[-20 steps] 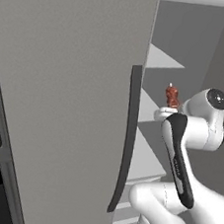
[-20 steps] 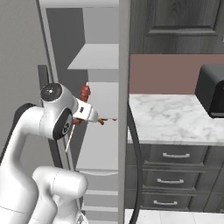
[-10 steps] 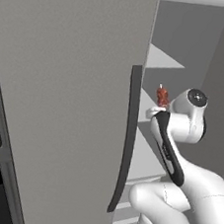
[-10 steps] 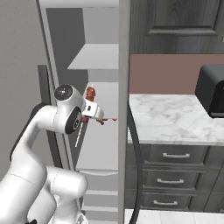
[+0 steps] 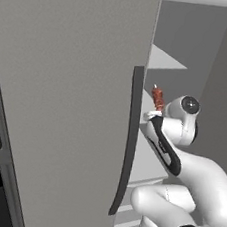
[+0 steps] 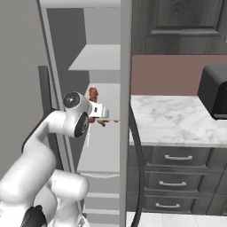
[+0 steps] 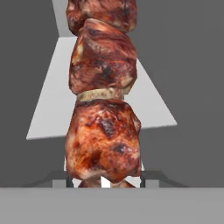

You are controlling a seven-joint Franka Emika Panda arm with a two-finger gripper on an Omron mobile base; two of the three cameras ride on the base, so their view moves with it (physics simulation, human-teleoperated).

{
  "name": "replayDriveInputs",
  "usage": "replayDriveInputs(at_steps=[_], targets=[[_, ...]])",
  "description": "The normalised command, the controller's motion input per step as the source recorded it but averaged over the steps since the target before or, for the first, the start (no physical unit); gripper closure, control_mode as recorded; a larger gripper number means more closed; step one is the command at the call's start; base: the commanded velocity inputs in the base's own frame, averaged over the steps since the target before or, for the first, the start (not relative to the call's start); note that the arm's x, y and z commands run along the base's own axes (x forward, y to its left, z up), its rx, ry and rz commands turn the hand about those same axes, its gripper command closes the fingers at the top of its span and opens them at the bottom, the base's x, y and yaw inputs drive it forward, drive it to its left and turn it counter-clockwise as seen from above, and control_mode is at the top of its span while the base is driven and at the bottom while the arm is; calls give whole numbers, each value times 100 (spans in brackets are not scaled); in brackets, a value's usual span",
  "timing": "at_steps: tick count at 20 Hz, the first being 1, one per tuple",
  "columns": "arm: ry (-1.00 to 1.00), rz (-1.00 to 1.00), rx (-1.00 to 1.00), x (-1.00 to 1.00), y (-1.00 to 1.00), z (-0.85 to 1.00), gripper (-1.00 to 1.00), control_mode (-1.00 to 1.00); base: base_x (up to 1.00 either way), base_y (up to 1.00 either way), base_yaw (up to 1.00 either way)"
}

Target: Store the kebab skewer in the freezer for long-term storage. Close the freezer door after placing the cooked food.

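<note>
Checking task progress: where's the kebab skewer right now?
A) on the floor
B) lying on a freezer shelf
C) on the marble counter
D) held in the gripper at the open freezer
D: the gripper is shut on the kebab skewer, held in front of the freezer shelves, not resting on one.

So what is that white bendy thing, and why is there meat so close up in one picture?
The white bendy thing is a robot arm with a two-finger gripper at its end. Two pictures come from cameras behind the arm, one on each side. The close-up comes from a camera on the hand itself, so the kebab skewer of reddish-brown meat chunks looks huge. The gripper is shut on that skewer and holds it in front of the tall light-grey freezer, whose door stands open, showing white shelves. Beside it is a marble counter with a black toaster oven.
</note>
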Motion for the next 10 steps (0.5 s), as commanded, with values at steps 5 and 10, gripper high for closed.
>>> replayDriveInputs(at_steps=[5, 10], targets=[[0, 0, 0, 38, 0, 0, 100, -100, 0, 0, 0], [0, 0, 0, 46, 0, -2, 100, -100, 0, 0, 0]])
